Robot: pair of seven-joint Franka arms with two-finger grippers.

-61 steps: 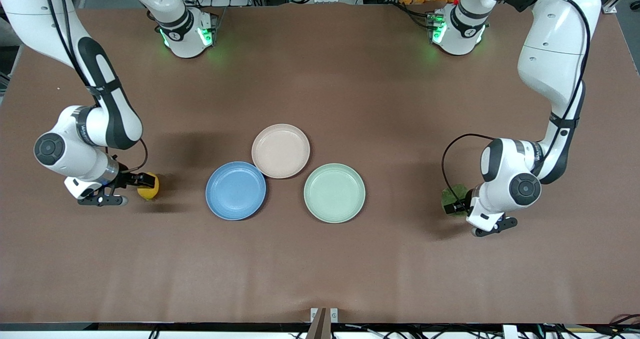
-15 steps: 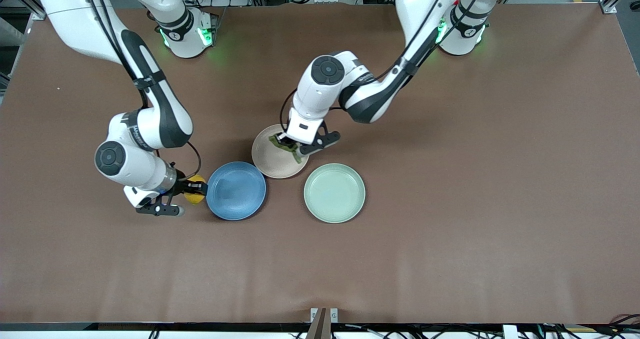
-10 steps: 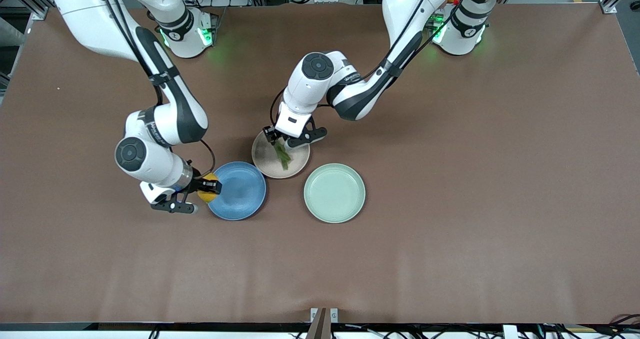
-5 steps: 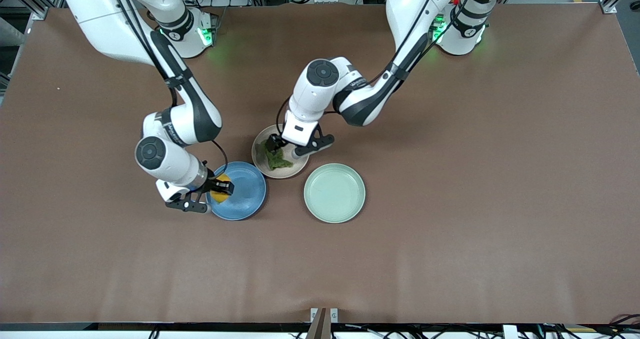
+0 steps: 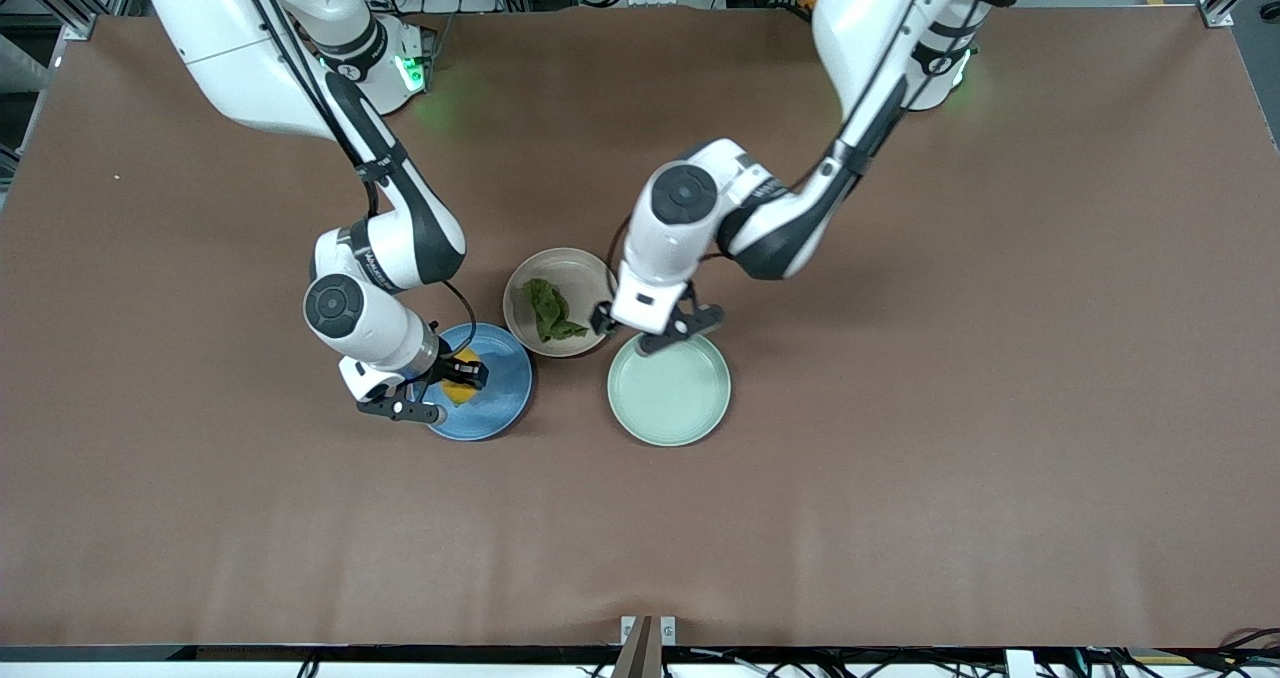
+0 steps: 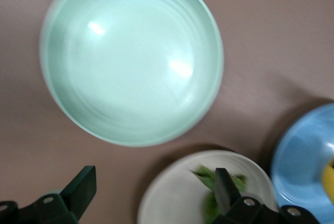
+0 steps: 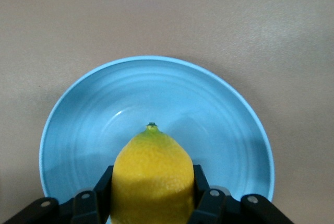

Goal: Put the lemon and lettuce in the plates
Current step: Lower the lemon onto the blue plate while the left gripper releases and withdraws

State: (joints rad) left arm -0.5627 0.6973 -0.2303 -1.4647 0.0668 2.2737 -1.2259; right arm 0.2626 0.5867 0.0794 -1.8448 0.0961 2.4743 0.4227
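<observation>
Already the lettuce (image 5: 548, 310) lies in my beige plate (image 5: 528, 271), my left tool (image 5: 646, 328) spread apart over the table between plates. My right tool (image 5: 455, 374) clamps the lemon (image 5: 461, 378) over the blue plate (image 5: 505, 391), unreleased.

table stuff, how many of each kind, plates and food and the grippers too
Plates: 3 – blue plate, beige plate, mint plate
Lemons: 1 – lemon, held over the blue plate by the right gripper
Lettuce leaves: 1 – lettuce, lying in the beige plate
Grippers: 2 – the other is the left gripper, open
Total: 7
</observation>
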